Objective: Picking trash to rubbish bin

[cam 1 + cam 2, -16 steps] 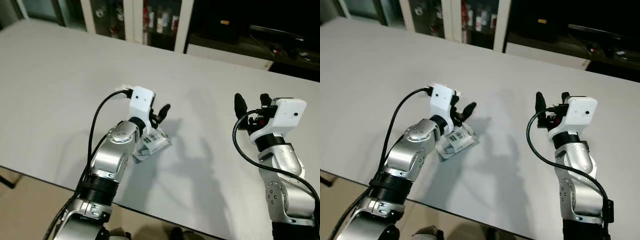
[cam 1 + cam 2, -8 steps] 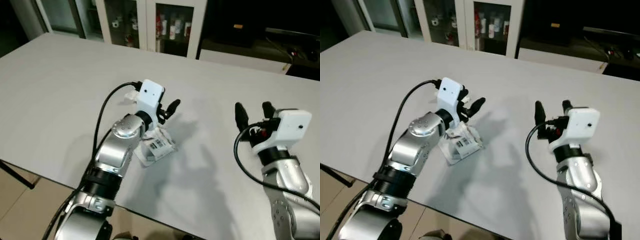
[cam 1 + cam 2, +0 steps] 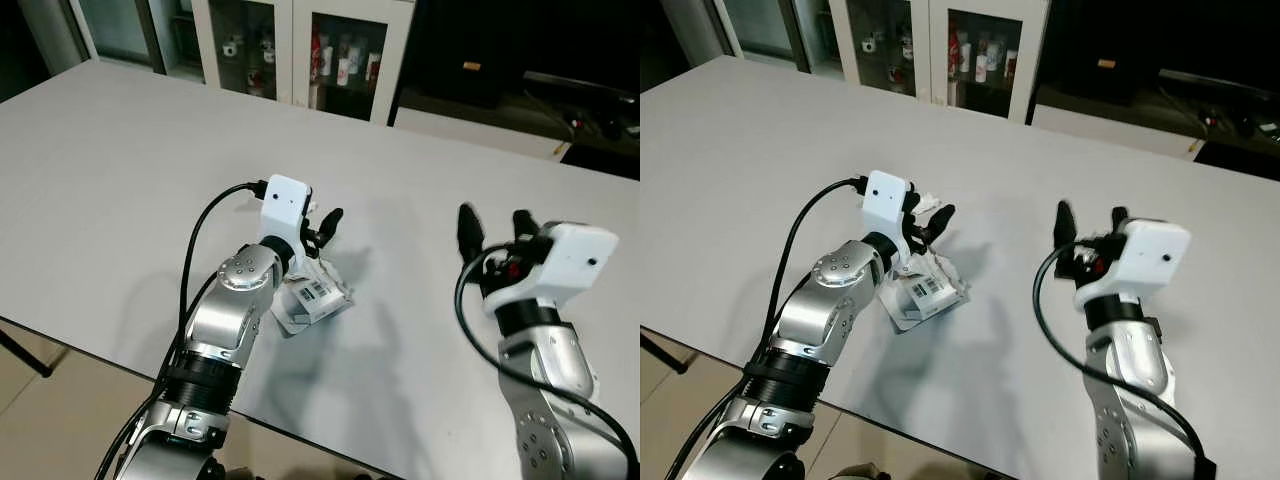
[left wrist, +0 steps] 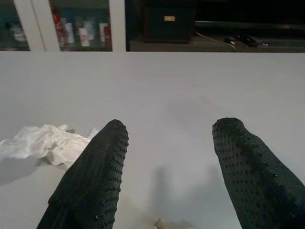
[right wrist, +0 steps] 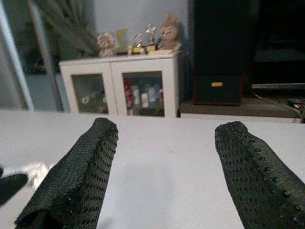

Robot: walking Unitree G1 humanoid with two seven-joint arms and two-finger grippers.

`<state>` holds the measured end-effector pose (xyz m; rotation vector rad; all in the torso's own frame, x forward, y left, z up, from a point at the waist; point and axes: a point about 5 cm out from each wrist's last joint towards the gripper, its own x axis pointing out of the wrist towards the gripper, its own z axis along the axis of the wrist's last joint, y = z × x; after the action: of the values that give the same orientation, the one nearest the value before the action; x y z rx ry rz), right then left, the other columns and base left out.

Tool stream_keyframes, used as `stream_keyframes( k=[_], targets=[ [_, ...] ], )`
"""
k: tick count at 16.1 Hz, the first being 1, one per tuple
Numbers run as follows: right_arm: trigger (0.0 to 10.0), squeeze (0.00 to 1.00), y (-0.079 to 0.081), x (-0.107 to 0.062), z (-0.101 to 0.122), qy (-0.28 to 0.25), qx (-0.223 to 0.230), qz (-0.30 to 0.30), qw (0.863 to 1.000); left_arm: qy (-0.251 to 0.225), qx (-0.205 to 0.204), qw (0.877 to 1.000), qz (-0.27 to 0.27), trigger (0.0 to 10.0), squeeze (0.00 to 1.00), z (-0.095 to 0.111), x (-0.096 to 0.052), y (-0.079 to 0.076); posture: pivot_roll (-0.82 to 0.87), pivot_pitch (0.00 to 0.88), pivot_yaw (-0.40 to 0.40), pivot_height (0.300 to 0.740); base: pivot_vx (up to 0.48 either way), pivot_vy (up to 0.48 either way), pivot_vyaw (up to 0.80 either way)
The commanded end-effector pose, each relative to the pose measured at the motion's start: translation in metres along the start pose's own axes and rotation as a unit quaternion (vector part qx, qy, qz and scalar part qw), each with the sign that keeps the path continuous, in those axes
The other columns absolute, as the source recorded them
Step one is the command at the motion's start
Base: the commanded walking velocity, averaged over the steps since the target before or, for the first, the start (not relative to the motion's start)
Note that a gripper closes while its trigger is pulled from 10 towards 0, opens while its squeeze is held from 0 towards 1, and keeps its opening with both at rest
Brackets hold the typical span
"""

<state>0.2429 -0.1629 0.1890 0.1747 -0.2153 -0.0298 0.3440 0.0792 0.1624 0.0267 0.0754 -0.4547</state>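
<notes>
The left end effector [image 3: 322, 226] hovered over the grey worktop [image 3: 120, 170], fingers [image 4: 95, 171] spread and empty, much as a second before; only the head camera had shifted. A crumpled wrapper with a barcode label [image 3: 312, 297] lay under its wrist, just behind the fingertips, and a wad of white tissue [image 4: 43, 142] sat beside one finger. The right end effector [image 3: 492, 226] waited well apart, likewise released. Nothing had been picked up yet.

A pale grey surface [image 3: 120, 150] carries a white wrapper [image 3: 312, 297] with a black barcode; black dimpled fingers [image 4: 93, 181]; white tissue [image 4: 43, 143].
</notes>
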Motion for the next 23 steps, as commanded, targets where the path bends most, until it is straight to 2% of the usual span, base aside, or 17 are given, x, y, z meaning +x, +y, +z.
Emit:
stream_keyframes(
  k=[1, 5, 13, 14, 20, 23],
  targets=[
    [10.0, 0.0, -0.005, 0.001, -0.003, 0.009, 0.002, -0.019, 1.0, -0.009, -0.001, 1.0, 0.007, 10.0, 0.0, 0.006, 0.001, 0.001, 0.2, 0.06, -0.065, 0.74, 0.0, 0.0, 0.0],
    [10.0, 0.0, -0.001, 0.002, -0.005, 0.016, 0.004, -0.015, 1.0, -0.008, -0.001, 1.0, 0.01, 10.0, 0.0, 0.008, 0.002, 0.002, 0.19, 0.062, -0.067, 0.74, -0.082, 0.0, 0.0],
    [10.0, 0.0, -0.001, 0.005, -0.005, 0.015, 0.008, -0.019, 1.0, -0.006, -0.005, 1.0, 0.019, 10.0, 0.0, 0.007, 0.005, 0.003, 0.18, 0.054, -0.082, 0.74, -0.272, 0.0, 0.0],
    [10.0, 0.0, -0.001, 0.006, -0.005, 0.015, 0.009, -0.021, 1.0, -0.005, -0.006, 1.0, 0.02, 10.0, 0.0, 0.006, 0.005, 0.003, 0.18, 0.054, -0.084, 0.74, 0.292, 0.0, 0.0],
    [10.0, 0.0, -0.011, 0.003, -0.006, 0.022, 0.007, -0.048, 0.999, 0.002, -0.008, 1.0, 0.016, 10.0, 0.0, 0.004, 0.002, 0.001, 0.17, 0.067, -0.106, 0.74, -0.301, 0.0, 0.0],
    [10.0, 0.0, -0.01, 0.003, -0.007, 0.023, -0.001, -0.046, 0.999, 0.009, -0.004, 1.0, -0.001, 10.0, 0.0, 0.002, -0.001, -0.001, 0.17, 0.067, -0.096, 0.74, -0.329, 0.0, 0.0]
  ],
)
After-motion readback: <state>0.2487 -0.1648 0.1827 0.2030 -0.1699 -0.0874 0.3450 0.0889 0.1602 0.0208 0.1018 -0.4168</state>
